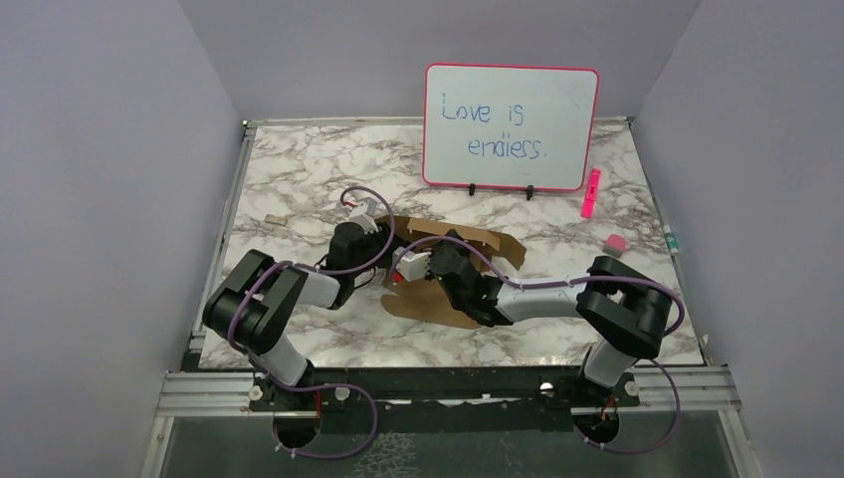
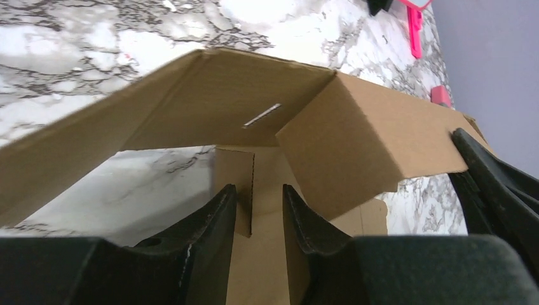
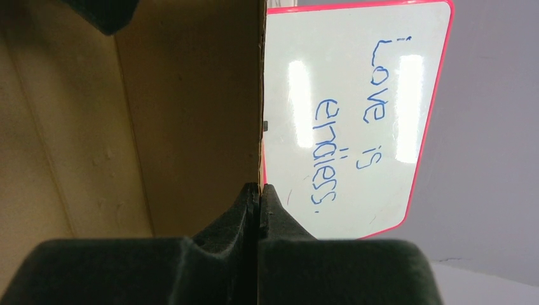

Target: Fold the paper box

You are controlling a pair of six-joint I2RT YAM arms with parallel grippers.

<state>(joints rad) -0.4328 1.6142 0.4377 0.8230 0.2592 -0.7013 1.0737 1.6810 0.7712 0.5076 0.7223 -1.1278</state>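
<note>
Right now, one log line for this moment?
paper box: partly folded | left end effector: open, by inner flap | right end effector: shut on box edge

**Black-and-grey arms, purple wiring everywhere**

Left arm [image 1: 267, 299] and right arm [image 1: 542, 297] are both chunky black joints with pale grey tubes between. Purple cables [image 1: 364, 189] loop out behind each pincer. The left pincer [image 2: 257, 190] has curved, matte black fingers, a bit scuffed. The right pincer [image 3: 259, 189] is the same black.

Overhead, wrist views sharing paper box [image 1: 426, 305]
</note>
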